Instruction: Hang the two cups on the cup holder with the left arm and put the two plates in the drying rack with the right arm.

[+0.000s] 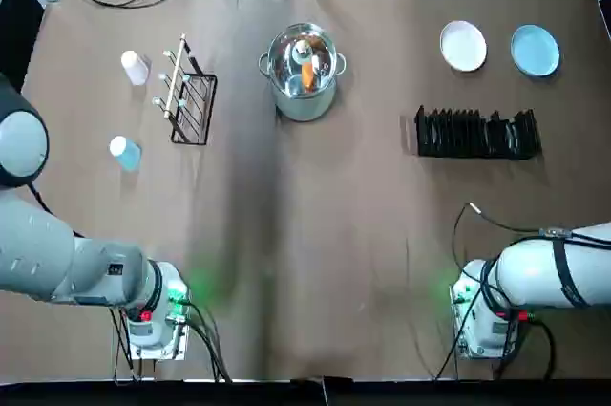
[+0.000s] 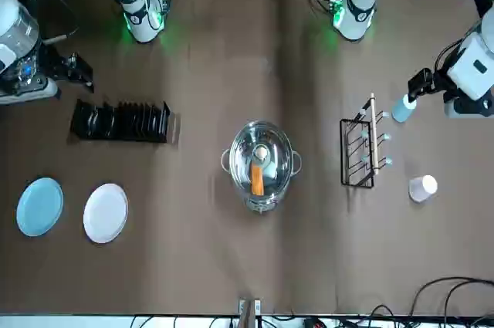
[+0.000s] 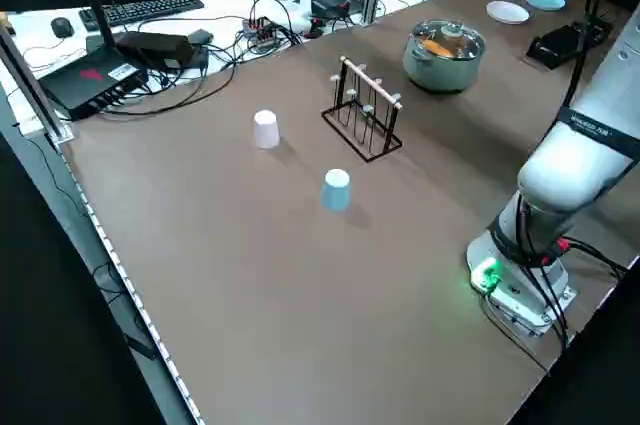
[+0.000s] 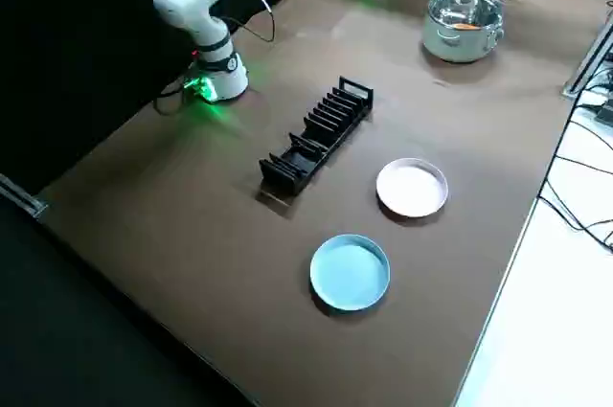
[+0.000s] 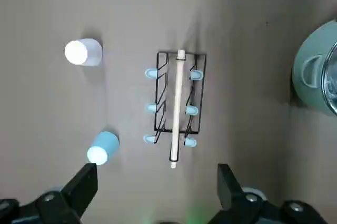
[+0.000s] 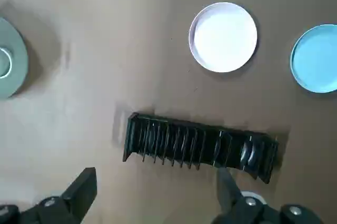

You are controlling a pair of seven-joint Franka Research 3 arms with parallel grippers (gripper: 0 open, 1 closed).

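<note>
Left gripper (image 5: 158, 179) spread, empty — light blue cup (image 5: 102, 147) sits nearest, lower left of the wrist frame. Right gripper (image 6: 155, 192) spread too — parked above drying rack (image 6: 200, 147).

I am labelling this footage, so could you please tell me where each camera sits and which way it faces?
Top: overhead, arm bases at bottom.
Front: across the table, facing both bases.
Left side: raised, over cups and cup holder; one arm.
Right side: raised, over plates; one arm.
Left wrist: open left pincer above cup holder.
Right wrist: open right pincer above drying rack.
Top and front share the pot.
</note>
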